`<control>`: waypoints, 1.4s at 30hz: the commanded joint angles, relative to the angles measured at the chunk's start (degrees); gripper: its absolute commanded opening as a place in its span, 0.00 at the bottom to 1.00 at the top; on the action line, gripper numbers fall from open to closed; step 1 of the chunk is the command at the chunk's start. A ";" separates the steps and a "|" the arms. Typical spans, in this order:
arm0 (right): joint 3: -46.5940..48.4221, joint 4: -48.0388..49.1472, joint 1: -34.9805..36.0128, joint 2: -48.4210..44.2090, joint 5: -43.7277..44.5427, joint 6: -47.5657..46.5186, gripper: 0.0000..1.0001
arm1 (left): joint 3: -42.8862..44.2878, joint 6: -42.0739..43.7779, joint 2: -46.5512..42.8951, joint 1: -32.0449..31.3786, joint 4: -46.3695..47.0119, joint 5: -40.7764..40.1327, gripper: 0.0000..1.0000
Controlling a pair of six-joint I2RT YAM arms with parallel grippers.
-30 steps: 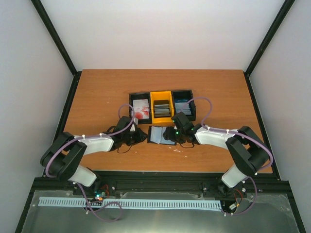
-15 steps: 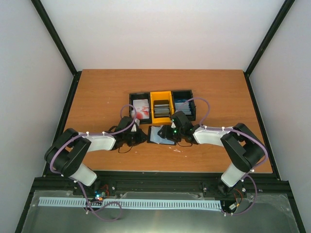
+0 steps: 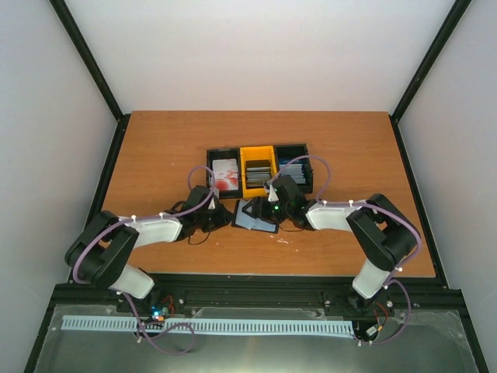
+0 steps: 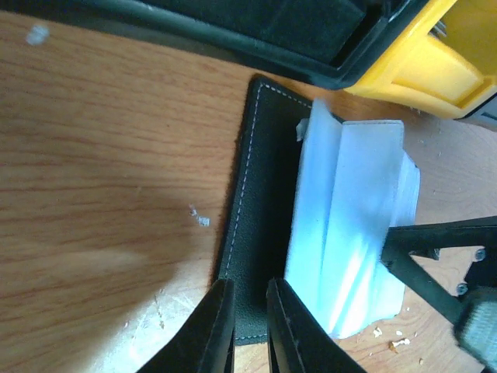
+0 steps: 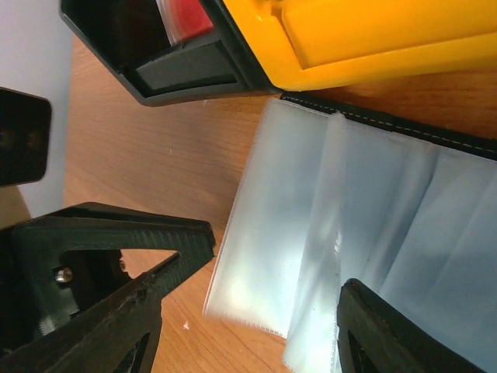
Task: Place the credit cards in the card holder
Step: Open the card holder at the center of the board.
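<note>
The card holder (image 3: 252,216), lying mid-bench just nearside of the bins (image 3: 257,149), is looking light and floppy, best taken by its stiffer stitched cover; the right gripper (image 5: 276,264) is straddling its slick pale sleeves, spread wide, while the left gripper (image 4: 248,287) is sitting nearly together on the cover, whether pinching I cannot tell.

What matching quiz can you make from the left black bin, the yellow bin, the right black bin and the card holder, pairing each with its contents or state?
1. left black bin
2. yellow bin
3. right black bin
4. card holder

A. blue cards
B. lies open in front of the bins
C. white cards with red blotch
D. dark grey cards

Pairs: 1-C, 2-D, 3-A, 4-B
</note>
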 commanded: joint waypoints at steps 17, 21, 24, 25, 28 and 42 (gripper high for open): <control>-0.66 15.72 -0.39 2.16 -8.95 1.21 0.62 | -2.82 -0.64 -14.11 0.19 -2.90 -9.60 0.15; -2.24 10.69 -0.45 -0.08 -1.01 1.13 0.60 | -3.12 1.68 -15.34 0.21 -0.43 -6.82 0.16; -3.77 8.91 -0.53 -2.65 2.83 0.62 0.58 | -3.40 3.69 -15.85 0.21 1.79 -3.95 0.16; -3.85 7.68 -0.53 -3.41 4.10 0.42 0.57 | -3.49 4.44 -15.94 0.21 2.85 -2.39 0.16; -4.25 3.49 -0.55 -6.20 8.60 -0.01 0.53 | -3.43 6.34 -15.14 0.21 6.75 4.32 0.16; 17.30 -33.83 -11.21 -9.59 19.04 -19.10 0.54 | 4.44 7.54 -17.07 1.49 0.29 -6.45 0.51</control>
